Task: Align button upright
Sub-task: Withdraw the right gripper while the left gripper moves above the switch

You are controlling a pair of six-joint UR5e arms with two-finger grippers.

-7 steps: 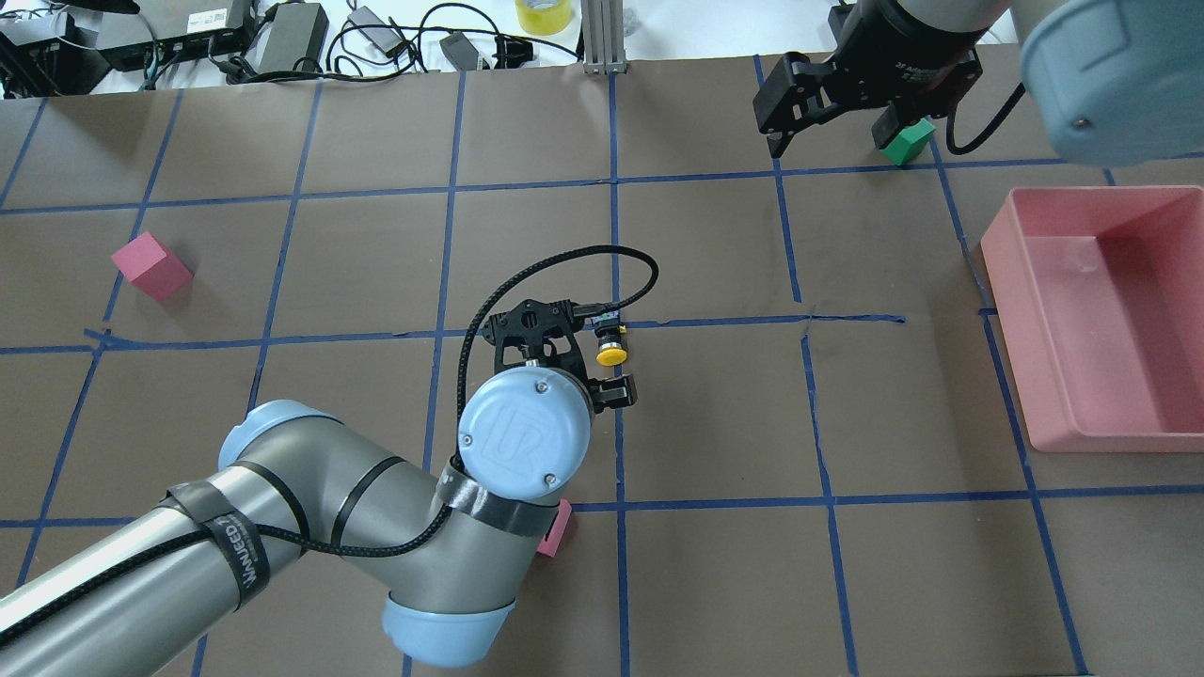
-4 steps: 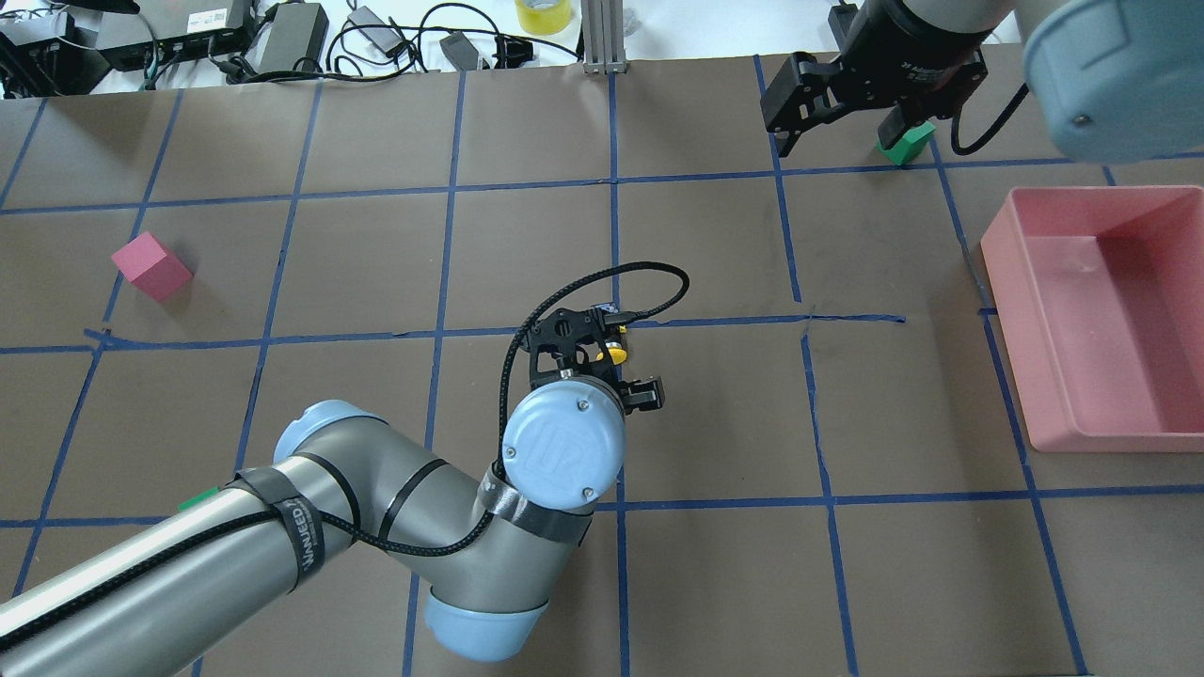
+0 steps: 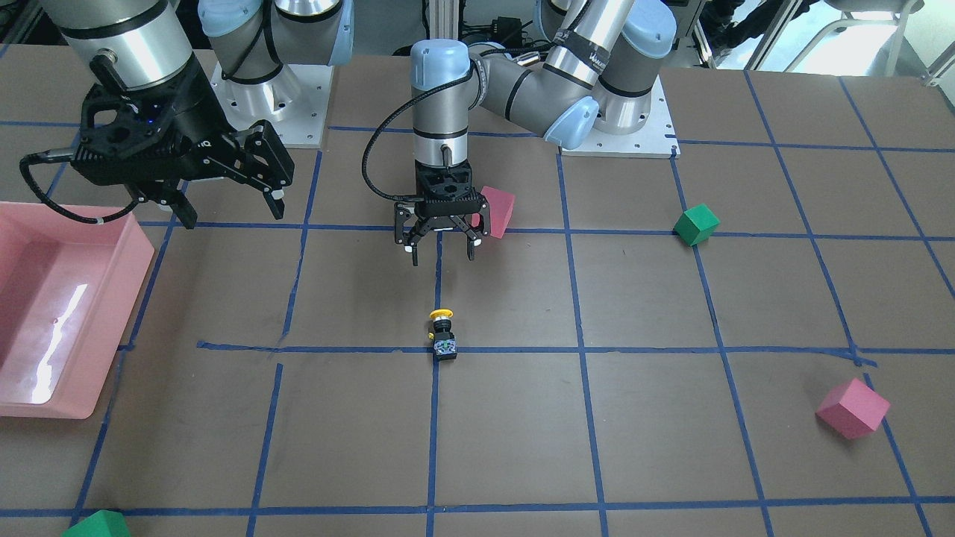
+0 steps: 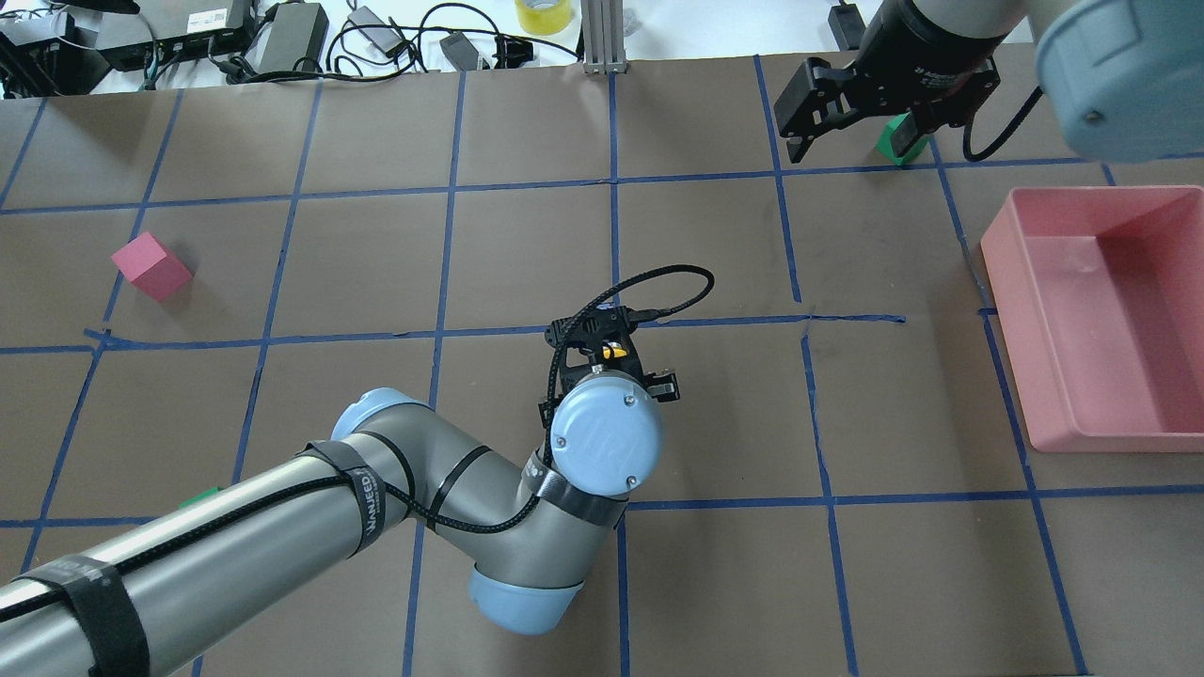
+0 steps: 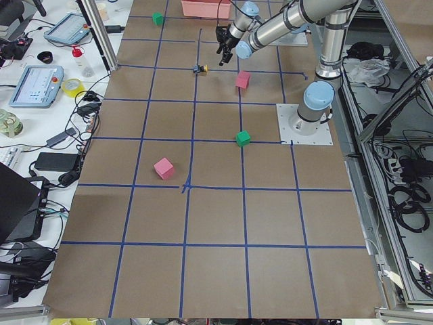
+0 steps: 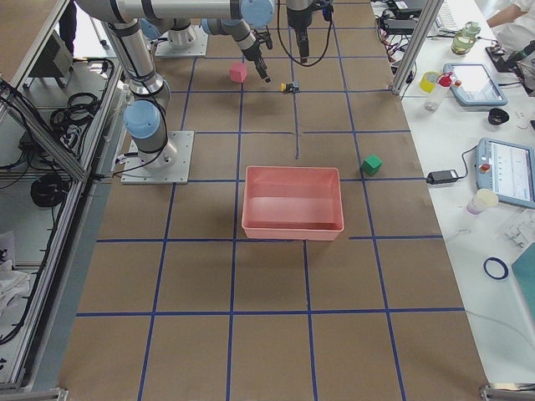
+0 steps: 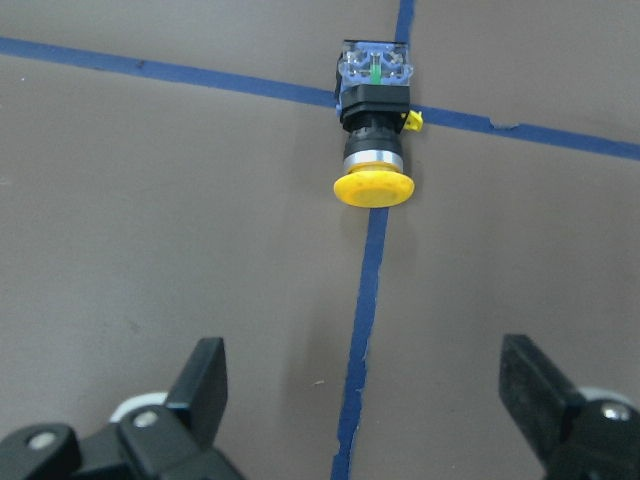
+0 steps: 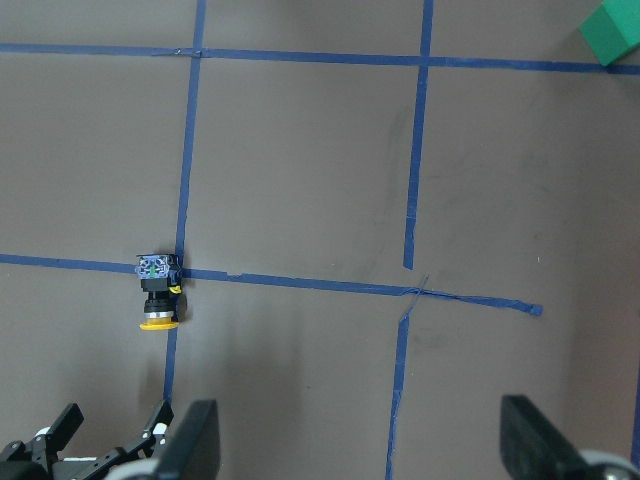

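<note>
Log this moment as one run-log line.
left tool: open, empty, clear of button | right tool: open, empty | button: on its side, cap toward left tool | status: not yet upright

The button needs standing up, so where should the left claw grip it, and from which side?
Probably the black body of the button, from above, with the open left claw closing across its length: it lies on its side, yellow cap toward the claw.

The button (image 3: 442, 337) is lying on the table (image 3: 671, 447) at the frame's centre, on a crossing of blue tape lines, its yellow cap pointing toward the top. Just above it in the frame, the left end effector (image 3: 442, 255) is hanging with fingers spread. At upper left, the right end effector (image 3: 236, 218) is hovering, fingers apart, beside a pink tray (image 3: 123, 313).
</note>
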